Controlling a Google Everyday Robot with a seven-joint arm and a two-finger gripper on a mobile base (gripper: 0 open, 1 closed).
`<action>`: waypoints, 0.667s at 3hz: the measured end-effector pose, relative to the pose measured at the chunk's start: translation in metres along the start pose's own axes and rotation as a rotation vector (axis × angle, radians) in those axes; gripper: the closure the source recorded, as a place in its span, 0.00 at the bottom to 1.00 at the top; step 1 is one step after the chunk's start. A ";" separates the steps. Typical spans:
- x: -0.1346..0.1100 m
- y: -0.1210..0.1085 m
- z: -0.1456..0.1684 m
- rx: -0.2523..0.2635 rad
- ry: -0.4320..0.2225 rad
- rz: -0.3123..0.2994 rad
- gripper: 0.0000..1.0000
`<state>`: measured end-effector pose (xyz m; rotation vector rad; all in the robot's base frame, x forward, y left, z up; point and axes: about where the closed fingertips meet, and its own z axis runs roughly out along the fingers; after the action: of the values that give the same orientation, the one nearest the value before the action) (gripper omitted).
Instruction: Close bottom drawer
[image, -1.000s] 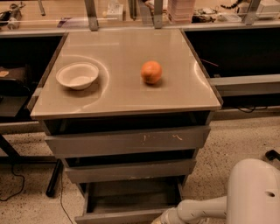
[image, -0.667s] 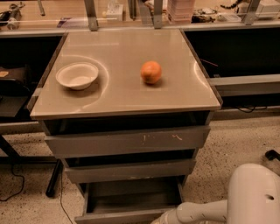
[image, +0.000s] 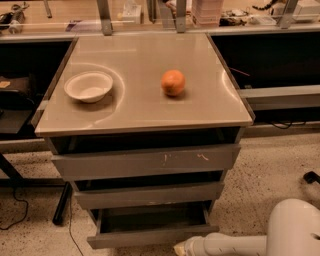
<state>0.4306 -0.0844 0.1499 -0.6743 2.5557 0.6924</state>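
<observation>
The bottom drawer is the lowest and narrowest grey front of the cabinet. It stands pulled out, and its flat grey tray shows inside. My white arm comes in from the lower right. The gripper sits at the picture's bottom edge, just below the right part of the drawer's front. Most of the gripper is cut off by the frame.
Above are the medium drawer front and the widest front with pale scratches. On the cabinet top sit a white bowl and an orange. Dark shelving flanks the cabinet. A black table leg and cable lie at the left.
The bottom drawer has slid partway in, and my arm has moved with it. The gripper's tip sits at the drawer front as before.
</observation>
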 end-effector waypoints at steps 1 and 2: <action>-0.028 -0.040 -0.010 0.082 -0.076 0.011 1.00; -0.053 -0.075 -0.018 0.146 -0.146 0.021 1.00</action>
<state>0.5089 -0.1329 0.1633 -0.5300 2.4529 0.5345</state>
